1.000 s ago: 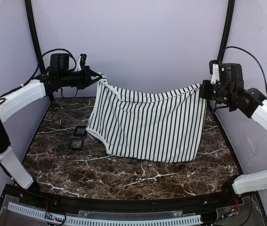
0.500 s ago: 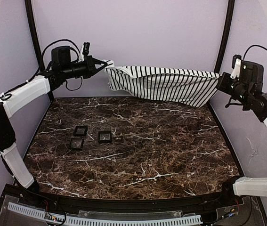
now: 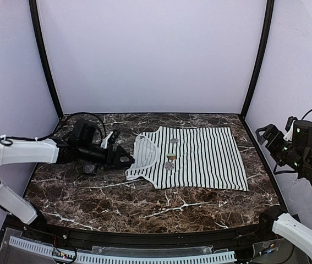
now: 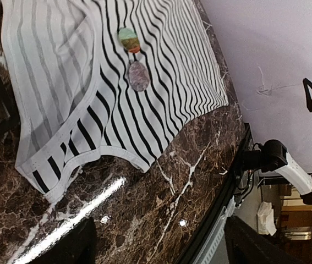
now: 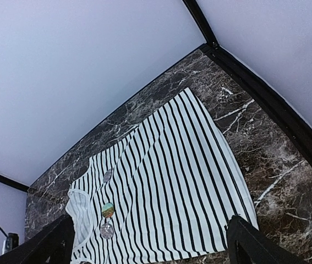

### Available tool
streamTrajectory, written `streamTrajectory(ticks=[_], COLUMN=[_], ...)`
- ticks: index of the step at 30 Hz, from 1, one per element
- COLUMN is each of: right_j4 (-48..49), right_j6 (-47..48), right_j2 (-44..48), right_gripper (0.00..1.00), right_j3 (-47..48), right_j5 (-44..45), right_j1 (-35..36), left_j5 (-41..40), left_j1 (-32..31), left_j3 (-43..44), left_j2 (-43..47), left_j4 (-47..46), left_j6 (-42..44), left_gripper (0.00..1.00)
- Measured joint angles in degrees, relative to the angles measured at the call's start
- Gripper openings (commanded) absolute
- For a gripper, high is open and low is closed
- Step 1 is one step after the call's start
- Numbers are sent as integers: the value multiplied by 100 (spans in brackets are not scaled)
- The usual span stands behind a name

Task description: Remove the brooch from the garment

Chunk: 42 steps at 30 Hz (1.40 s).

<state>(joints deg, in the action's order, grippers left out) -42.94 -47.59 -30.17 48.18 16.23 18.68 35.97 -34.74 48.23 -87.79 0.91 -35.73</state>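
The garment (image 3: 200, 158), white with thin black stripes, lies flat on the marble table (image 3: 144, 203), its white-edged neckline toward the left. Three small round brooches sit on it near the neckline: a grey one (image 3: 174, 141), a green-and-orange one (image 3: 171, 157) and another grey one (image 3: 169, 165). The left wrist view shows the coloured brooch (image 4: 128, 39) and a grey brooch (image 4: 138, 76). My left gripper (image 3: 124, 160) hovers low just left of the neckline, open and empty. My right gripper (image 3: 269, 138) is raised off the garment's right edge, open and empty.
A small black box (image 3: 88, 167) lies partly hidden under my left arm. The enclosure's black posts (image 3: 255, 60) and pale walls close in the back and sides. The table's near edge carries a black rail (image 3: 144, 242).
Both grippers let go of the garment, which went from stretched in the air to flat on the table. The left arm came down beside it; the right arm drew back to the right.
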Motion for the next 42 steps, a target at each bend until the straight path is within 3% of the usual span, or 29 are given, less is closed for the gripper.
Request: streamTrajectory(ticks=[6, 10, 15, 21, 32, 42], right_j4=[212, 592, 1158, 1919, 2691, 2793], right_j6=[116, 501, 1034, 1360, 1674, 2251], right_j2=[-363, -1158, -2284, -2979, -5171, -6487], right_gripper=[89, 82, 72, 62, 57, 50], right_j3=[85, 87, 72, -251, -201, 643], right_j5=[-304, -914, -1427, -1775, -1462, -1259], right_j1=[0, 22, 763, 1668, 3467, 3829], left_j5=[-695, -1211, -1436, -1801, -2575, -2798], left_j1=[-13, 57, 564, 1056, 2013, 2201], left_j3=[-2, 254, 664, 1471, 1261, 1084], left_j2=[2170, 2767, 2507, 1978, 1947, 1672], left_j4=[588, 1099, 1930, 2658, 2354, 2352], left_j6=[269, 437, 706, 1349, 2238, 2424], left_gripper=[98, 99, 99, 99, 99, 99])
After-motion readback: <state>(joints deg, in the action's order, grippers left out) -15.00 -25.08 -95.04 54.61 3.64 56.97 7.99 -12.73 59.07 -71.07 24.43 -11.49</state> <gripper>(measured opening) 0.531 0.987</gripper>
